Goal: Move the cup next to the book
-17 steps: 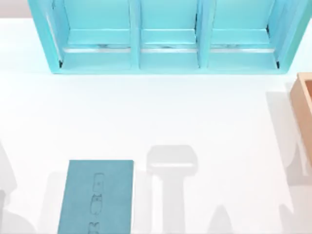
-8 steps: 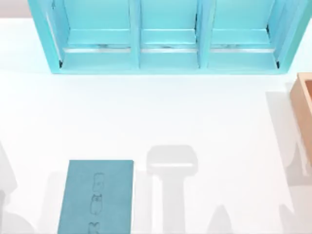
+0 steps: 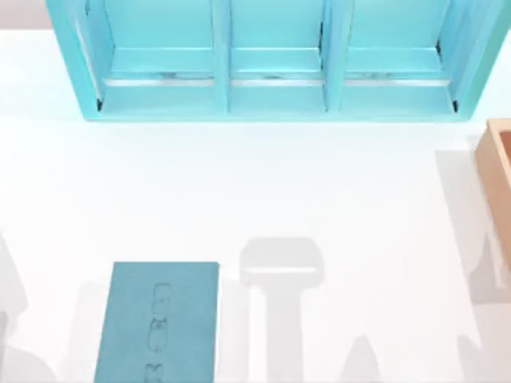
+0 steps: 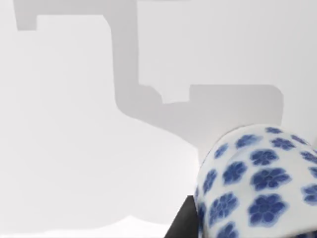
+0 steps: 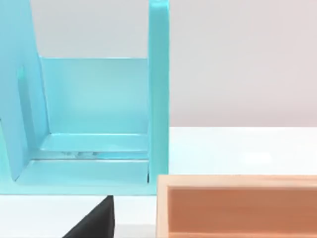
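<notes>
The cup (image 4: pixel 252 183), white with blue flower speckles, sits close up in the left wrist view, above the white table. One dark finger (image 4: pixel 179 225) of my left gripper presses against its side, and the gripper looks shut on it. The book (image 3: pixel 158 323), flat and teal with faint outline drawings down its cover, lies at the front left of the table in the top view. In the right wrist view, one dark fingertip (image 5: pixel 94 223) of my right gripper shows, parked at the table's right side near the wooden box.
A big light-blue shelf unit (image 3: pixel 271 60) with three bays spans the back of the table. An open wooden box (image 3: pixel 499 171) stands at the right edge, also seen as the wooden box (image 5: pixel 237 206). Arm shadows fall on the white table (image 3: pixel 279 183) right of the book.
</notes>
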Robot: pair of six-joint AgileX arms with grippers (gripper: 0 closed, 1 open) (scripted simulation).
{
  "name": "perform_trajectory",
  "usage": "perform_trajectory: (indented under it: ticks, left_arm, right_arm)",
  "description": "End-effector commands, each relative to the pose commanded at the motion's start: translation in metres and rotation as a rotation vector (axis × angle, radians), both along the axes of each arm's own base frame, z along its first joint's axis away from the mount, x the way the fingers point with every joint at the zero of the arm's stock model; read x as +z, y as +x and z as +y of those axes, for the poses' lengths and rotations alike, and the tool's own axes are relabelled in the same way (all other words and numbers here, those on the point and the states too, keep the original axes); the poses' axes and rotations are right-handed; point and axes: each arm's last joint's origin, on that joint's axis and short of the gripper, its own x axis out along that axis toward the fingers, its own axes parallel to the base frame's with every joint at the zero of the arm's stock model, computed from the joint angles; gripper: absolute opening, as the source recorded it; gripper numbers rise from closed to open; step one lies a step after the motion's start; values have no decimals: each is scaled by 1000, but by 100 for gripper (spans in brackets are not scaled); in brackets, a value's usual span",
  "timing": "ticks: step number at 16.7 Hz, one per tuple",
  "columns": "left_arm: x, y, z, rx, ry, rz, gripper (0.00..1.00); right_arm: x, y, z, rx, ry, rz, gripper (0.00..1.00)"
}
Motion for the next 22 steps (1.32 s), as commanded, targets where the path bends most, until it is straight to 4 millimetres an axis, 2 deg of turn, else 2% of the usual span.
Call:
perform_trajectory:
  ticks: [7,15,19,22]
  left_arm:
    - [5,1,0,-4,2,-3,0]
    - [50,0,0,-3,1,-1,0]
    - [49,0,0,-4,-2,2,0]
    - [54,4,-7,30,7,-11,0]
  right_arm:
    - [0,0,0,0,0,0,100]
    - [0,0,0,0,0,0,100]
    - [0,0,0,0,0,0,100]
    - [0,0,0,0,0,0,100]
